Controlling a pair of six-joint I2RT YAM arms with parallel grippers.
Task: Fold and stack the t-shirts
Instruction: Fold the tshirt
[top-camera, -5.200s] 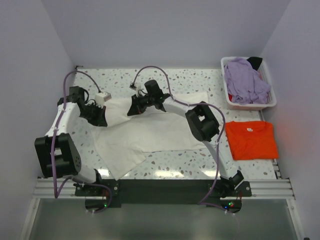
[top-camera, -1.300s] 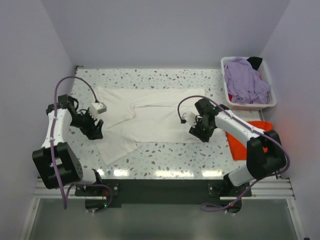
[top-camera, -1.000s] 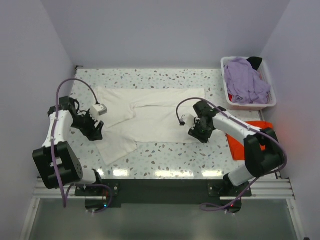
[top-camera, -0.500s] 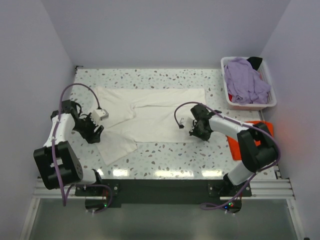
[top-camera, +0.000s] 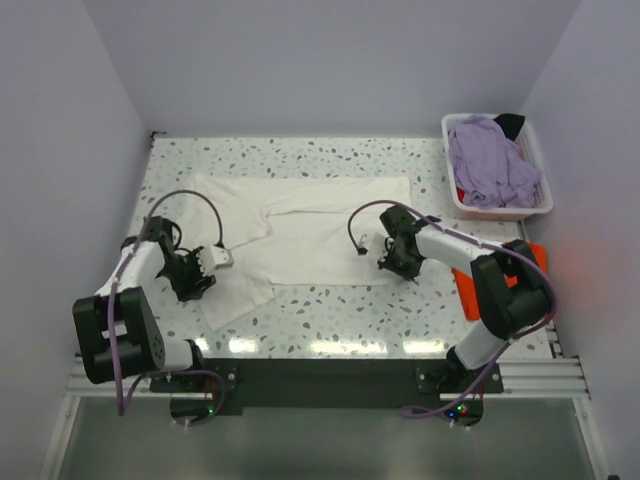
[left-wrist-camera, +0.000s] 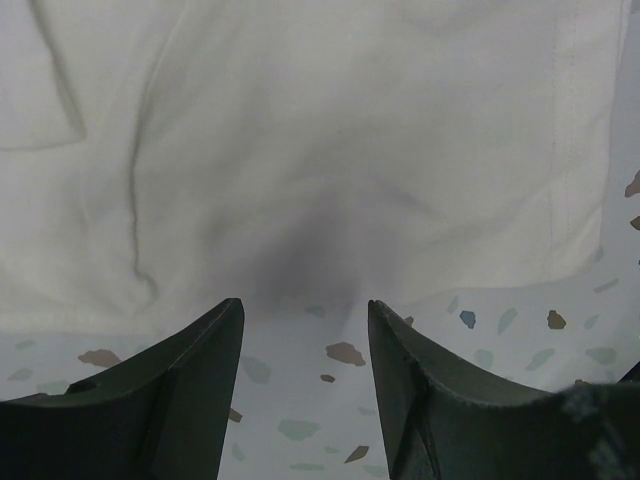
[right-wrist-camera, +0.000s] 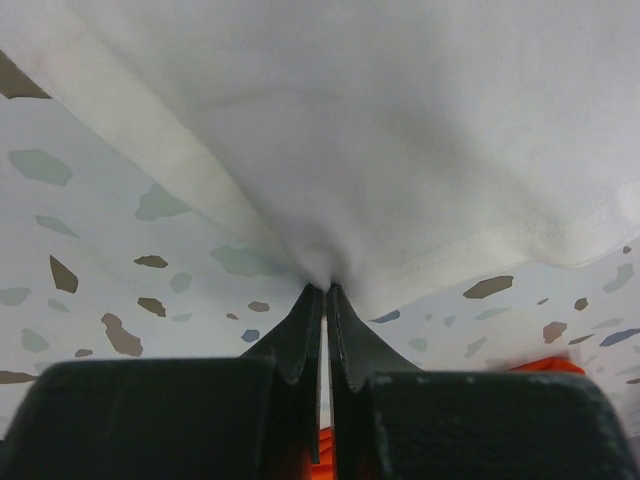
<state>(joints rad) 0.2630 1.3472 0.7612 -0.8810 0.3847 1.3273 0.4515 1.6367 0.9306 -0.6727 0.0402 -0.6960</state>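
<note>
The left fingers (left-wrist-camera: 185, 390) are sitting in a new spot. Half a second ago they were hanging further back by the left side of the white shirt (top-camera: 320, 225). Now they are sitting nearer the front, right at the shirt's front left part. They are standing partly open and holding nothing. They are hanging over the bare speckled worktop (top-camera: 330, 315), and the edge of the cloth is lying just past their tips. The right fingers (right-wrist-camera: 300, 340) are staying where they were, at the front right edge of the white shirt. They are squeezing almost fully together and pinching a little bunch of the cloth edge between their tips. Five seconds ago the white shirt was lying crooked and rumpled, with the right arm reaching over its middle. Now it is lying spread out flat across the middle and back of the worktop, with one part at the front left slanting toward the front edge. The orange shirt (top-camera: 468, 295) is lying on the right side of the worktop. The right arm (top-camera: 470, 255) is crossing over it and hiding most of it, while five seconds ago all of it was showing. The purple shirt (top-camera: 490, 160) is lying in a heap inside the white basket (top-camera: 497, 212) at the back right corner, the same as before.
</note>
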